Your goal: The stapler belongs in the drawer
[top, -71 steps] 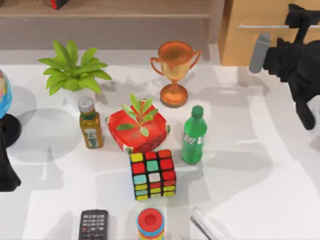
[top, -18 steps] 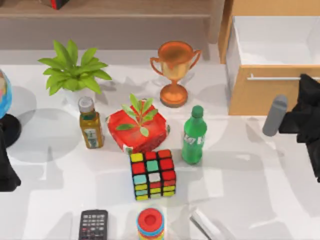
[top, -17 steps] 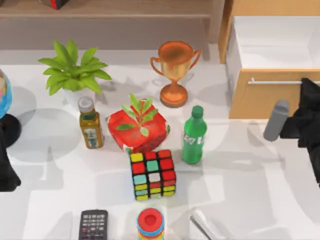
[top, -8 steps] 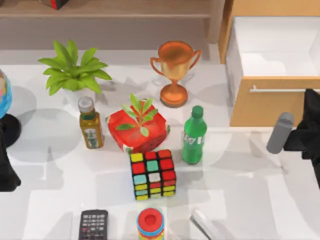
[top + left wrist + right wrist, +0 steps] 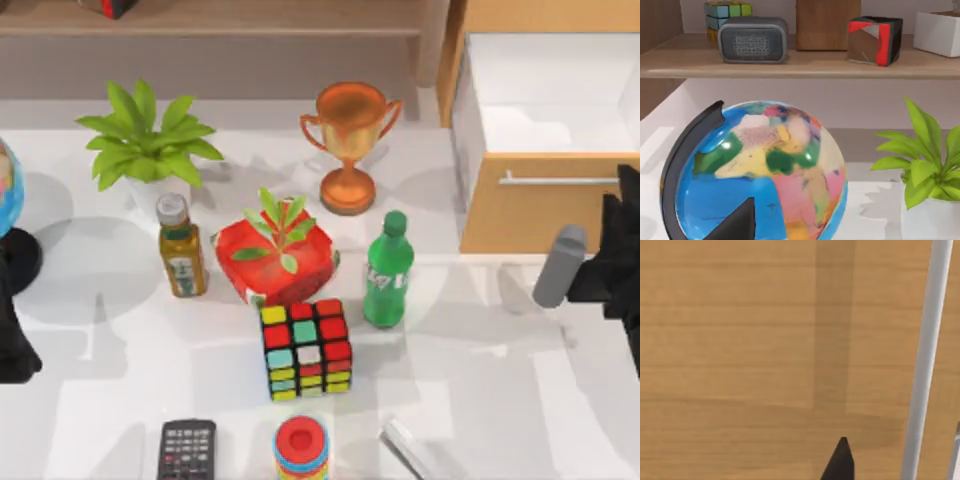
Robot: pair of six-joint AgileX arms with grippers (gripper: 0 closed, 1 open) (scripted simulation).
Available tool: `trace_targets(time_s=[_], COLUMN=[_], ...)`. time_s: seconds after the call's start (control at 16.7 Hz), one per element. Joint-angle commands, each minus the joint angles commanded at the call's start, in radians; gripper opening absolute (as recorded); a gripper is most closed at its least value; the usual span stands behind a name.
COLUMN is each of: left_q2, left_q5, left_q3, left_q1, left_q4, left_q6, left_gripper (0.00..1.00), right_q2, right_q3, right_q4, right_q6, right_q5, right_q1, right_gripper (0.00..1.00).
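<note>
Drawer point(image 5: 545, 205) pulled open, white inside showing. Right hand point(image 5: 622, 262) just beside its silver handle point(image 5: 556, 180); grip state impossible to tell. No readable writing on green bottle point(image 5: 387, 270).

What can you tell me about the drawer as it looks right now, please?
The drawer stands pulled open at the top view's upper right. Its front is a light tan wood-look panel crossed by a thin silver bar handle; behind it the white inside lies exposed, with nothing in it that I can make out. The right gripper sits just in front of the handle's right end; contact cannot be judged. The right wrist view shows the wood front and the handle up close.
</note>
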Motion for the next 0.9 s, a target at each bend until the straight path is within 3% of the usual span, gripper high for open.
trace_targets(time_s=[0.18,0.24,0.9], left_q2=[0.000,0.000,0.000], left_q5=[0.000,0.000,0.000], left_q3=[0.000,0.000,0.000], left_q1=[0.000,0.000,0.000], left_q4=[0.000,0.000,0.000], left_q6=[0.000,0.000,0.000], left_gripper=[1.00,1.00,1.00], right_q2=[0.000,0.000,-0.004], right_q3=[0.000,0.000,-0.024], right_q4=[0.000,0.000,0.025], right_q6=[0.000,0.000,0.001], right_q5=[0.000,0.000,0.010], right_q1=[0.000,0.000,0.012], right_gripper=[0.98,1.00,1.00])
